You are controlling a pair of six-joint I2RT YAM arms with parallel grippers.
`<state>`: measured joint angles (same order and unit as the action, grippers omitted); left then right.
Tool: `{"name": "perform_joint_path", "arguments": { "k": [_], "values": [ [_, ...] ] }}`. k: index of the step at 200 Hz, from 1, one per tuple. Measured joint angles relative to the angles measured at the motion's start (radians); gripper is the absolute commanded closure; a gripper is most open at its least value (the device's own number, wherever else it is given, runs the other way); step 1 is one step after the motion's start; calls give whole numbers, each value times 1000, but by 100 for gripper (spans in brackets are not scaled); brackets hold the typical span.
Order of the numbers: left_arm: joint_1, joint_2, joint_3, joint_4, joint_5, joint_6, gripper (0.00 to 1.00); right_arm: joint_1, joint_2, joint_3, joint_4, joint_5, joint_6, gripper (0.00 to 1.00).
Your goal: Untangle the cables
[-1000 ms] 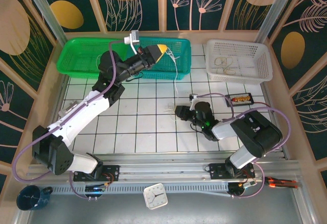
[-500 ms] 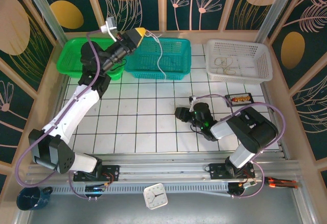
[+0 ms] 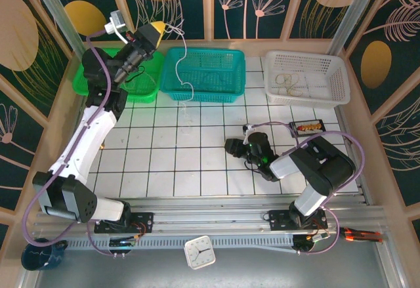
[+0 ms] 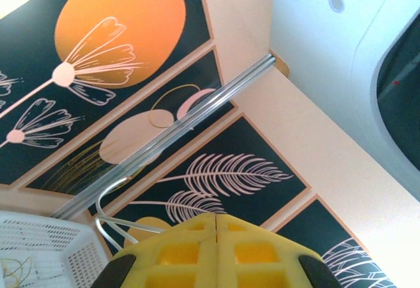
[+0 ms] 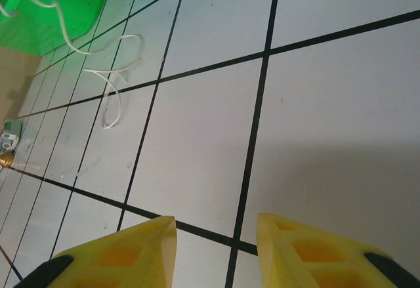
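We pinch one thin whitish cable (image 4: 97, 206) aloft in our left gripper (image 4: 215, 222), fingers pressed together, while our right gripper (image 5: 216, 226) hovers spread and empty, so grasping the cable's hanging end still seems left.

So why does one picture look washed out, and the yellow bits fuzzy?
Left wrist view: tilted up at the bright ceiling, top-left corner glares white. Right wrist view: the right gripper is too close to focus, soft shadow on tiles. Top external view: evenly lit, sharp.

No legible text, labels, brands or numbers anywhere.
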<state>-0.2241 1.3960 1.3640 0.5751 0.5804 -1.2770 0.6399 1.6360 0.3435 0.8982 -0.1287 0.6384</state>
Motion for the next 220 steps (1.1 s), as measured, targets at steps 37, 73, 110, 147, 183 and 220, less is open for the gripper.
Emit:
{"name": "perform_joint_path", "arguments": {
  "k": [37, 73, 110, 147, 183, 220],
  "values": [
    [0, 0, 7, 3, 18, -12, 100, 8, -16, 51, -50, -6, -18, 47],
    [0, 0, 7, 15, 23, -40, 100, 32, -20, 156, -84, -22, -67, 39],
    [0, -6, 34, 19, 25, -62, 100, 68, -2, 264, -94, -31, -121, 37],
    [0, -28, 94, 24, 25, -79, 100, 101, 69, 345, -92, -43, -162, 36],
    [0, -43, 149, 30, 25, -91, 100, 137, 134, 385, -77, -49, -170, 35],
    [0, -44, 172, 31, 25, -100, 100, 164, 166, 419, -52, -48, -169, 29]
  ]
}}
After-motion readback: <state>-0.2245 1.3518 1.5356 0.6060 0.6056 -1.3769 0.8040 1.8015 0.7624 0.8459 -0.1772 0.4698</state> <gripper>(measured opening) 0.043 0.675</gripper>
